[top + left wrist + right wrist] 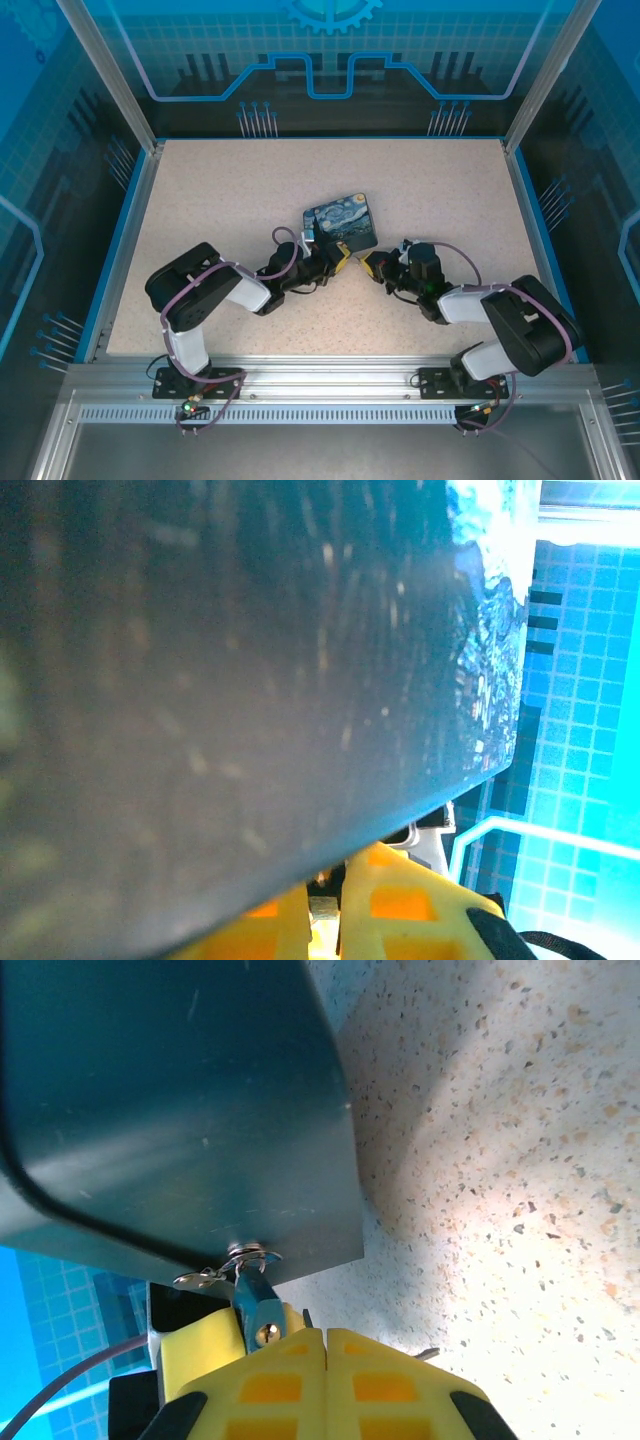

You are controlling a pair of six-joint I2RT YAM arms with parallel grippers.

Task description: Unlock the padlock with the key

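Left gripper [344,259] clenched at the box's [340,224] 6 o'clock; right gripper [371,265] clenched at 5 (any held contents unclear).

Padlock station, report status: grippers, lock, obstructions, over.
Left gripper and right gripper shut, nose to nose. Padlock at the box edge, beside the right gripper. Box crowds both wrist cameras.

padlock [256,1312]: small, silvery-dark, at box edge; key [200,1280]: flat grey, beside it
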